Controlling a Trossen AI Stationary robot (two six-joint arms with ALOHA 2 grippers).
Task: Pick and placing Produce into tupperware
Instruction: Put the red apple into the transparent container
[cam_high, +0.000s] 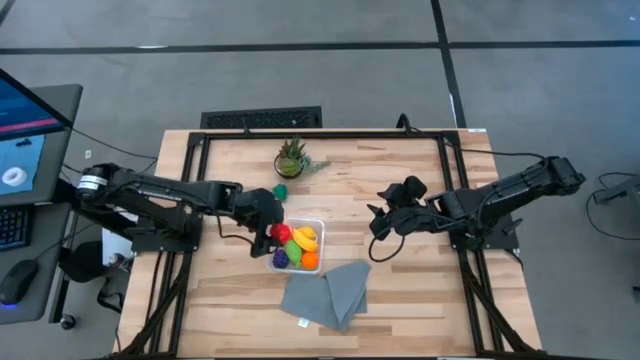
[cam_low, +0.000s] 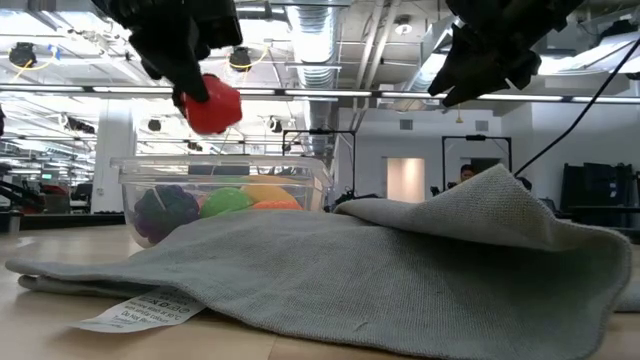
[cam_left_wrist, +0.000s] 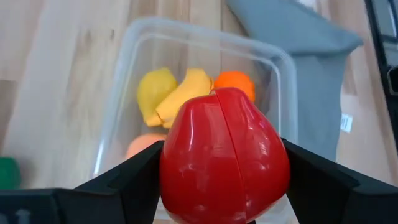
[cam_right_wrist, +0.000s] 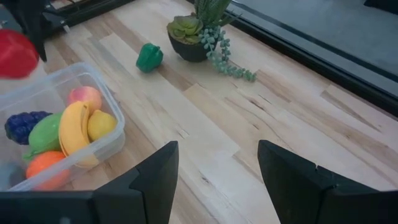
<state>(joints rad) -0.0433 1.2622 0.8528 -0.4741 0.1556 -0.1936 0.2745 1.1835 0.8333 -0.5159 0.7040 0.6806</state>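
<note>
One piece of produce was mid-transfer: the left gripper (cam_left_wrist: 224, 186) had its fingers clamped on a red fruit (cam_left_wrist: 225, 155) and held it above the far-left part of the tupperware (cam_high: 318, 223), clear of the rim. Inside lay a banana (cam_right_wrist: 73, 129), a lemon (cam_right_wrist: 101, 123), a peach-pink piece (cam_right_wrist: 84, 96), a lime-green one (cam_right_wrist: 43, 134), a purple one (cam_right_wrist: 23, 123) and an orange one (cam_right_wrist: 42, 167). By my reckoning the placing step was in hand; next called for a release over the open middle, then a reach for the dark green vegetable (cam_right_wrist: 149, 56) lying by the potted plant (cam_high: 291, 157). The right gripper (cam_right_wrist: 214, 171) waited right of the container, fingers apart, empty. The grey cloth (cam_high: 325, 290) carried a white tag (cam_low: 140, 310); its print was too small to read.
</note>
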